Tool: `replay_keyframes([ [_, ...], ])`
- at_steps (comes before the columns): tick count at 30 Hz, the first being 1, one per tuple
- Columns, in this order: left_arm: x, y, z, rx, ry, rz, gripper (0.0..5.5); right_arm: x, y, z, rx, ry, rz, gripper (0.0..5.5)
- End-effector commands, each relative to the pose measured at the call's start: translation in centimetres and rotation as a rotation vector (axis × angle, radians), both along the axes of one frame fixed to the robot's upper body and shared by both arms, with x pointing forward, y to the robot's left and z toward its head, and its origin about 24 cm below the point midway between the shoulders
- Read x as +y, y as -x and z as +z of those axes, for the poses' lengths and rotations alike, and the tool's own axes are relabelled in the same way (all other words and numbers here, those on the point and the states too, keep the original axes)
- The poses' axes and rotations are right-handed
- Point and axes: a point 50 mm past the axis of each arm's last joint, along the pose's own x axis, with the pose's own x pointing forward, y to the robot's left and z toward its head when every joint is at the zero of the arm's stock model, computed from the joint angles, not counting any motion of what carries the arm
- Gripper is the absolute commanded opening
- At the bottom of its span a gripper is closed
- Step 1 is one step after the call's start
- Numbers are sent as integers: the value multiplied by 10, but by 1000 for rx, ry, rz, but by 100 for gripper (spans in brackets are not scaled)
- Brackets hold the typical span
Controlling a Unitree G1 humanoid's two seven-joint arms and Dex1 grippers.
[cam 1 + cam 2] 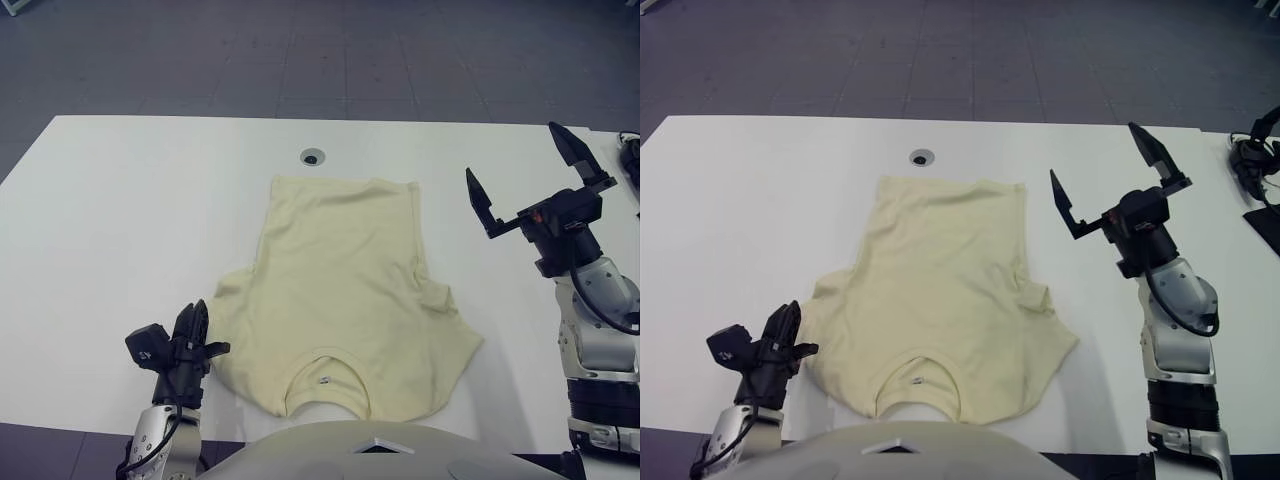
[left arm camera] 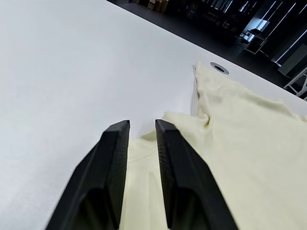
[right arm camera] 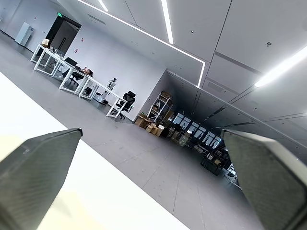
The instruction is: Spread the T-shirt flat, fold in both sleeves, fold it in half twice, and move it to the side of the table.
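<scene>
1. Pale-yellow T-shirt (image 1: 340,270) lies mid-table on the white table (image 1: 120,200). Clock is read on the head view, with 12 pointing away from the robot.
2. Collar (image 1: 325,353) sits at 6, close to the table's near edge. Hem is at 12, just short of a round grommet (image 1: 312,156) set in the tabletop.
3. Cloth is mostly spread but wrinkled. Left sleeve (image 1: 232,290) pokes out at 8, and right sleeve (image 1: 440,298) is spread out to a point at 4, with a small fold at its underarm.
4. A long crease runs down the shirt's 3 o'clock side, from the hem corner to that fold. The body is narrower toward 12 than at the shoulders.
5. Left gripper (image 1: 195,308) is low at 8 of the shirt, just beside the left sleeve near the table's near edge. Its 2 fingers are drawn almost together with a slim gap and nothing clamped between them.
6. In the left wrist view the left gripper tips (image 2: 141,123) point along the shirt's left edge, with sleeve cloth under and ahead of them. I can't tell whether they touch it.
7. Right gripper (image 1: 512,150) is at 3 of the shirt, raised off the table and apart from the cloth. It is fully released, with its 2 fingers splayed wide toward 12 and holding nothing.
8. Black cabled gear (image 1: 1250,155) sits at the table's far-right edge, well apart from the shirt.
</scene>
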Motion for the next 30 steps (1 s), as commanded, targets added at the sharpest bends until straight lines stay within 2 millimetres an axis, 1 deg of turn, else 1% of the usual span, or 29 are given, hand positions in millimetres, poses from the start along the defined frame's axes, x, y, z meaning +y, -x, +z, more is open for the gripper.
replay_keyframes([
  [1,3,3,-7,51,-9,25,170,2,-1,2,-8,5,6,540],
  [8,6,6,-20,145,14,67,289,1,-1,1,-4,8,8,540],
  [15,6,5,-23,181,29,50,417,-1,0,0,-1,10,6,540],
  [16,5,5,-23,184,31,48,396,-1,0,0,0,9,7,540],
  [17,5,5,-23,185,34,46,391,-1,0,-1,1,9,7,540],
  [19,5,5,-23,187,42,45,360,-1,0,-1,2,9,6,540],
  [20,5,4,-23,188,46,44,336,-1,0,-1,2,8,6,540],
  [22,4,2,-23,185,60,42,308,0,0,-2,3,8,7,540],
  [25,2,0,-25,187,78,39,252,0,-2,-2,4,10,14,540],
  [26,2,1,-25,189,81,39,245,0,-2,-1,4,11,16,540],
  [28,1,1,-25,191,84,40,205,0,-2,0,2,13,17,540],
  [30,1,1,-25,191,84,37,177,-1,-2,0,2,14,15,540],
])
